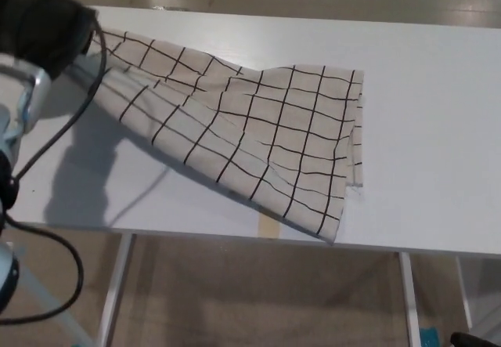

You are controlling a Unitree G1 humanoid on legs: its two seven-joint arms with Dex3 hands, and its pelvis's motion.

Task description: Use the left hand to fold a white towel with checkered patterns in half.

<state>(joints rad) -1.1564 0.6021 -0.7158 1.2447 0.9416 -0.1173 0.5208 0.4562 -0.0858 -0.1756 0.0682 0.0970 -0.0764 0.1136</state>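
Big white surface point(438, 128) fills the view, and stretched across it is the white towel with checkered patterns point(266, 143), pulled into a long fan shape. Its right end lies flat on the surface near the middle, the right edge running down toward the front lip, one lower corner sitting right at that lip. The left end is gathered up and lifted clear, rising toward the top left corner, with a dark shadow thrown on the surface beneath it.

Up in that corner is the left robot hand point(43, 30), black and bulky, closed on the towel's left end; the cloth runs straight into it, though the fingers themselves are hard to make out. A black cable point(55, 147) loops down from it past the silver forearm point(16, 120). The right robot hand is nowhere in the picture.

The fold looks to be underway, the left end yet to land on the right one.

What could go wrong? The hold seems to bunch the left end together, so the carried edge may sag and land crooked, leaving a skewed half. Drag along the cloth could also tug the resting end, and with that corner at the lip, the towel might slide off the front.
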